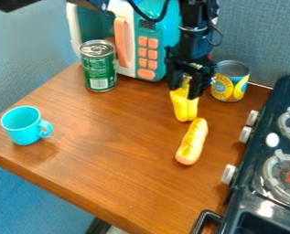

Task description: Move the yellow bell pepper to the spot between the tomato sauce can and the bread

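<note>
Wooden counter; stove borders it right, blue-grey wall far. Cyan cup sits near the left edge, wood stretching rightward to a toy bun. Black gripper, just right of centre, meets the yellow two-lobed toy's top; whether it grips, cannot tell.

Wooden table, cup, green can, yellow can, bun, microwave

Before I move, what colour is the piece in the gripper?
The piece is yellow, seen best in the camera view.
</note>
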